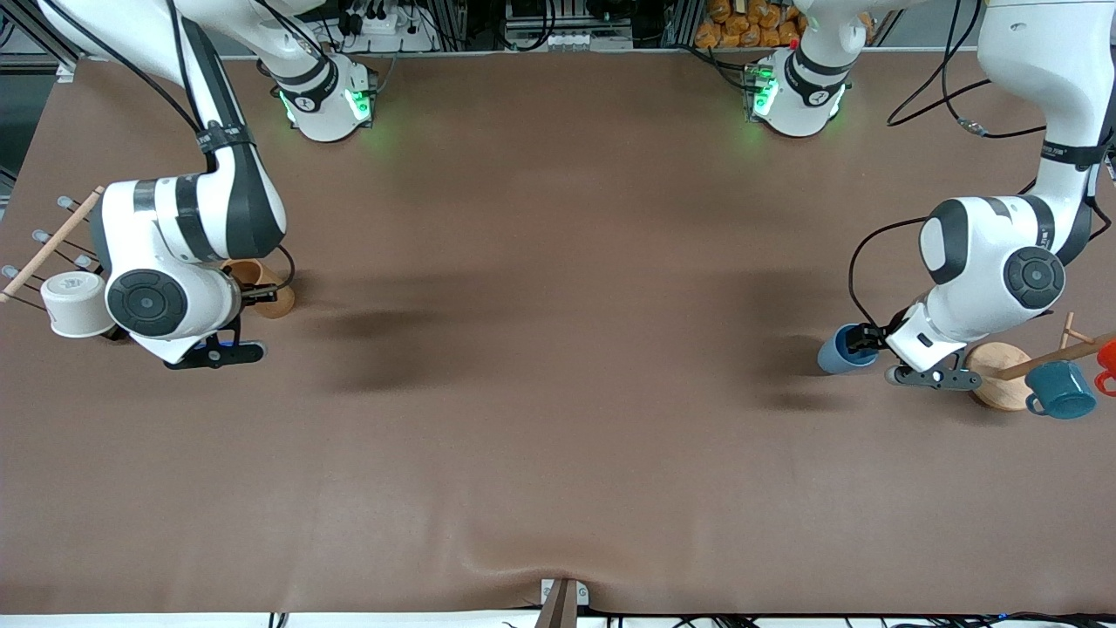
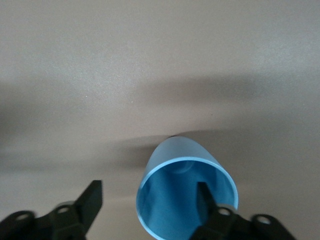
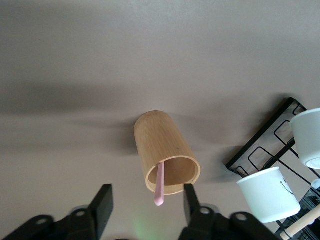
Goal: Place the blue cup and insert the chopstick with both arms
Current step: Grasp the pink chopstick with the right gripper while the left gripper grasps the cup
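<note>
- At the right arm's end of the table, the right gripper (image 1: 253,295) hangs at the mouth of the wooden holder (image 1: 261,283), beside the rack (image 1: 48,253) carrying a white cup (image 1: 74,303).
- Our right wrist view shows its fingers (image 3: 102,202) spread wide, gripping nothing; the pink chopstick (image 3: 160,184) leans out over the holder's rim, its free end between them, long axis pointing toward the wrist.
- At the left arm's end, the left gripper (image 1: 863,336) is at the blue cup (image 1: 841,349).
- One finger (image 2: 204,200) is inside the cup's mouth, the other (image 2: 90,200) well outside; we judge nothing clamped yet.
- Beside it are a round wooden base (image 1: 1003,377) and a teal mug (image 1: 1059,390).
</note>
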`<state>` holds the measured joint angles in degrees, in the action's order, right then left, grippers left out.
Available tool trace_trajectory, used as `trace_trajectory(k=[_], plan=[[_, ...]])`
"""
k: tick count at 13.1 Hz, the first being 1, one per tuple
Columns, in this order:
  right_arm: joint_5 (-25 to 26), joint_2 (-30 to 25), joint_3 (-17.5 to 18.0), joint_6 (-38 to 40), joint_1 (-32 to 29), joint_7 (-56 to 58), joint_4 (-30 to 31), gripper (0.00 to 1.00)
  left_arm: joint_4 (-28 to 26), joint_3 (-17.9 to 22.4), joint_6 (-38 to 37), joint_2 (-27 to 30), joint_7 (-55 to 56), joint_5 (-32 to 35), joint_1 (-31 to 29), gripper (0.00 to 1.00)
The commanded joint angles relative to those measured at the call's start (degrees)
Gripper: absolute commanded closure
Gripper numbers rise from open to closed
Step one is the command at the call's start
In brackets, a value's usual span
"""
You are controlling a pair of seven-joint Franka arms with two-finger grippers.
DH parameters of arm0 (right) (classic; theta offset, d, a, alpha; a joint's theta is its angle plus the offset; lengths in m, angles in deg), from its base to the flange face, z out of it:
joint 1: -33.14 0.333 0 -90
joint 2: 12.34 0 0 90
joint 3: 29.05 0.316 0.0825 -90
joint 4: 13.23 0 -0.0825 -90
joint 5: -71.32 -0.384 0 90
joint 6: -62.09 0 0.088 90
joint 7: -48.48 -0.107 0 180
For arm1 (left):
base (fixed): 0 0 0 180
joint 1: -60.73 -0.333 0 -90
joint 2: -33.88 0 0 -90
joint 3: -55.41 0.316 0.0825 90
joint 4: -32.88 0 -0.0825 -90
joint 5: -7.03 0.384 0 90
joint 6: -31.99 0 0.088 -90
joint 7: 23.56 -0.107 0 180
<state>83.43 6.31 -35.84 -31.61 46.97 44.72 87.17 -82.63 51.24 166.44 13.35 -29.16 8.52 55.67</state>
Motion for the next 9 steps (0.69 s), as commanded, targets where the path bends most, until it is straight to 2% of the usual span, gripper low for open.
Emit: trace_trajectory(k=[1, 3, 4, 7, 9], plan=[[1.16, -1.50, 0.55, -2.35, -0.65, -0.37, 4.25, 0.43, 0.55, 0.12, 0.37, -0.74, -0.99, -0.96, -0.12, 0.45], [1.16, -1.77, 0.46, -2.45, -0.73, -0.28, 4.80, 0.57, 0.46, 0.03, 0.37, -0.83, -0.99, -0.96, -0.12, 0.90], [1.16, -1.68, 0.46, -2.45, -0.73, -0.28, 4.89, 0.60, 0.46, 0.03, 0.37, -0.83, -0.99, -0.96, -0.12, 1.00], [1.42, -1.94, 0.28, -2.19, -1.08, -0.28, 5.68, 0.65, 0.72, -0.31, 0.37, -0.04, -0.99, -0.87, 0.23, 1.00], [1.51, -2.55, 0.37, -1.40, -1.87, 0.60, 5.68, 0.65, 0.81, -2.59, -0.15, 1.36, -0.73, -0.96, 0.14, 1.00]])
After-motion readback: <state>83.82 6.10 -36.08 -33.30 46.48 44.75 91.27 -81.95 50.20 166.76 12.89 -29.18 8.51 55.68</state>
